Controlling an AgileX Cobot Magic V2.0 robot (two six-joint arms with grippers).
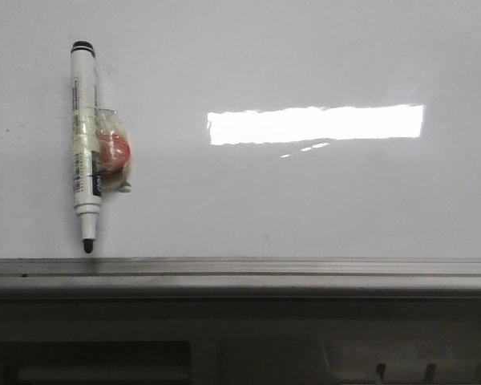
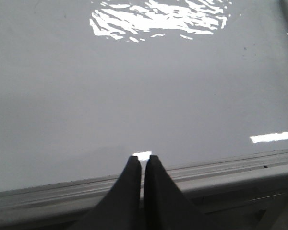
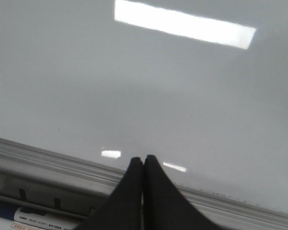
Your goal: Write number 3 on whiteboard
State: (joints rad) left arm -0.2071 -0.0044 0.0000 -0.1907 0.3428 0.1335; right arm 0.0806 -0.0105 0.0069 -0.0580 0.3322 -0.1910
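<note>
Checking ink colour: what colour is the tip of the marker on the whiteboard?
Black, clearest in the front view: marker tip.

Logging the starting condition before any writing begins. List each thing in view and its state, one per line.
whiteboard: blank, no stroke drawn, bright light reflection on it.
marker: uncapped, tip down, lying on the board, not held; a taped red piece beside its barrel.
metal ledge: bare along the board's edge.
left end effector: shut, empty.
right end effector: shut, empty.
second marker: lying below the ledge.
</note>
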